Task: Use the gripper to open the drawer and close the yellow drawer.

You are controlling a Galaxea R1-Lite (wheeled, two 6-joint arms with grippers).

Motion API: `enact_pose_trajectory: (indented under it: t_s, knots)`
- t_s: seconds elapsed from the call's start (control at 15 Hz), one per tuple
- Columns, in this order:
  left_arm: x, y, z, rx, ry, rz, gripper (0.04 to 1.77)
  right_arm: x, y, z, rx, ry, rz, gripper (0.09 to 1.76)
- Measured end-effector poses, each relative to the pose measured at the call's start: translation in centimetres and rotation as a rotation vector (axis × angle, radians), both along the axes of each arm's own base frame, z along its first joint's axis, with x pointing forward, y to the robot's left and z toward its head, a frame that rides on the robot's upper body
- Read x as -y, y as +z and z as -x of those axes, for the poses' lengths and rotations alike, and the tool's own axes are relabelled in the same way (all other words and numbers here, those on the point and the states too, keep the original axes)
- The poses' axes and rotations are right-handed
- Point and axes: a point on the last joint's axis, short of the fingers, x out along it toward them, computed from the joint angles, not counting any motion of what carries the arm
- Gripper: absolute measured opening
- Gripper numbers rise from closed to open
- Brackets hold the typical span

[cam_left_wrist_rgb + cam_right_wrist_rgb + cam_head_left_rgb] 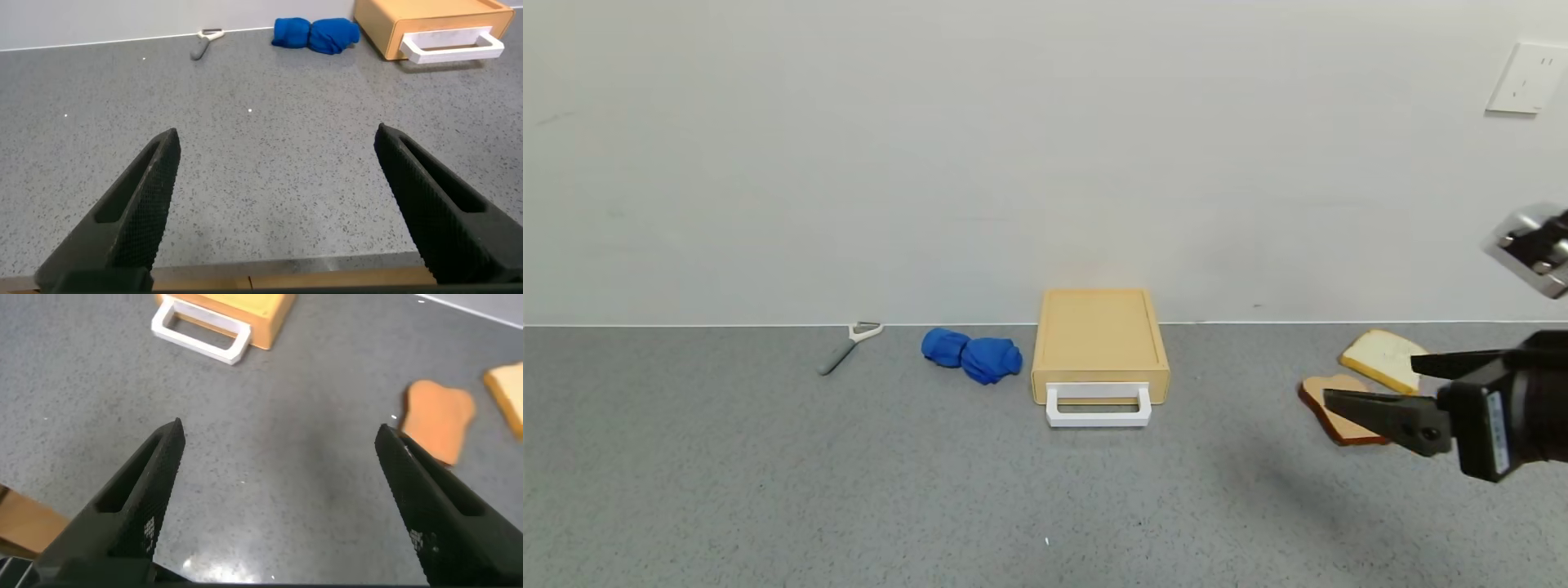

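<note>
The pale yellow-orange drawer (pixel 1099 339) lies at the back middle of the grey table, against the wall. Its tray looks pushed in, and the white loop handle (pixel 1098 406) faces me. My right gripper (pixel 1370 379) hangs open and empty above the table at the right, well to the right of the drawer. The right wrist view shows its gripper (pixel 279 431) open over bare table, with the drawer (pixel 257 310) and handle (pixel 200 331) farther off. My left gripper (pixel 278 143) is out of the head view. It is open and empty near the table's front edge, far from the drawer (pixel 425 20).
A blue cloth (pixel 972 353) lies just left of the drawer, and a peeler (pixel 848 343) farther left. Two toast slices, brown (pixel 1339 408) and pale (pixel 1384 359), lie under the right gripper. A shiny metal object (pixel 1531 249) is at the right edge, and a wall socket (pixel 1525 77) above it.
</note>
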Motion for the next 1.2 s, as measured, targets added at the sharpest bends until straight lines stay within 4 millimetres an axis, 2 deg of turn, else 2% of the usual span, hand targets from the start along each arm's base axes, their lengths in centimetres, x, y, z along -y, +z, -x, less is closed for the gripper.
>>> enact_pose_trajectory:
  t_s: [0.33,0.67,0.87,1.2]
  knots:
    - [0.0,0.0,0.0,0.000,0.000,0.000,1.72,4.1,-0.1,6.3,0.109,-0.087,-0.089,1.71]
    - [0.0,0.0,0.0,0.000,0.000,0.000,1.72,8.0,-0.9,12.3,0.200,-0.264,-0.123,1.71]
    - [0.0,0.0,0.0,0.000,0.000,0.000,1.72,9.1,-1.8,15.9,0.230,-0.387,-0.118,1.71]
    - [0.0,0.0,0.0,0.000,0.000,0.000,1.72,9.3,-3.3,20.5,0.308,-0.511,-0.092,1.71]
